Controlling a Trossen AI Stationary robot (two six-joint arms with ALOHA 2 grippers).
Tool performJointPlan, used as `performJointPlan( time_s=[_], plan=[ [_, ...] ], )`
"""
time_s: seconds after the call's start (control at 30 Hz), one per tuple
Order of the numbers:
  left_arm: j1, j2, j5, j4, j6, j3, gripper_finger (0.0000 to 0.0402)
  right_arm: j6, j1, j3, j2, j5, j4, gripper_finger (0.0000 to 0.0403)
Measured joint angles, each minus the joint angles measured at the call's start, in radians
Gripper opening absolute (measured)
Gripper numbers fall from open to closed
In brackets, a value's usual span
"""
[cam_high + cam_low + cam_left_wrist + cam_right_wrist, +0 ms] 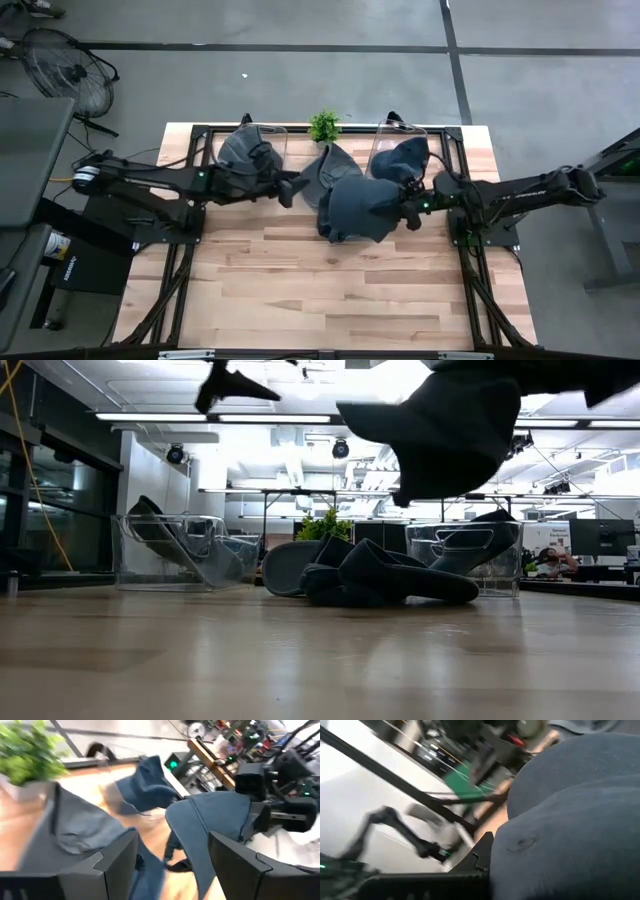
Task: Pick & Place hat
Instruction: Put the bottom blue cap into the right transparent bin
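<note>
Far half of the table (300, 290) is crowded, near half is bare wood w/ plenty of room to move. Two clear bins sit along the far edge: left bin (252, 150) and right bin (400, 150), each w/ dark hats inside, and a small green plant (324, 125) stands between them at the far edge. Right gripper (405, 207) is clamped on a dark blue-grey hat (358, 207), lifted clear of the table; in the low view that hat (440, 430) hangs high above the wood w/ open air under it. Its long axis runs roughly left-right, the loose end drooping toward the near-left. Below and just far of it, a pile of hats (385, 580) lies on the table between the bins, brims pointing different ways. Left gripper (290, 188) hovers just left of that pile, near the left bin, fingers (235, 870) spread w/ nothing between them. Left of the table, a floor fan (62, 68) stands well apart. No label or writing on the hats is readable.
</note>
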Motion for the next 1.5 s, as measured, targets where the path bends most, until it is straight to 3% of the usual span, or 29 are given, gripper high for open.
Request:
performJointPlan(
  time_s=[0.27, 0.47, 0.8, 1.03, 1.27, 1.5],
  plan=[
    [0.000, -0.037, -0.082, -0.055, 0.061, 0.000, 0.0239, -0.163, -0.143, 0.333, 0.000, 0.009, -0.582, 0.0015],
    [0.000, -0.036, -0.163, -0.057, 0.149, 0.000, 0.0239, -0.227, -0.299, 0.517, 0.000, 0.012, -0.823, 0.0015],
    [0.000, -0.036, -0.385, -0.044, 0.432, 0.000, 0.0239, -0.222, -0.512, 0.604, 0.015, -0.035, -0.962, 0.0015],
    [0.007, -0.036, -0.469, -0.005, 0.627, 0.000, 0.0239, -0.218, -0.615, 0.616, 0.130, -0.105, -0.981, 0.0015],
    [0.106, -0.036, -0.444, -0.006, 0.650, 0.000, 0.0239, -0.292, -0.719, 0.746, 0.279, -0.127, -1.081, 0.0015],
    [0.221, -0.025, -0.290, -0.003, 0.669, 0.001, 0.0239, -0.387, -0.789, 0.986, 0.445, -0.124, -1.324, 0.0015]
  ],
)
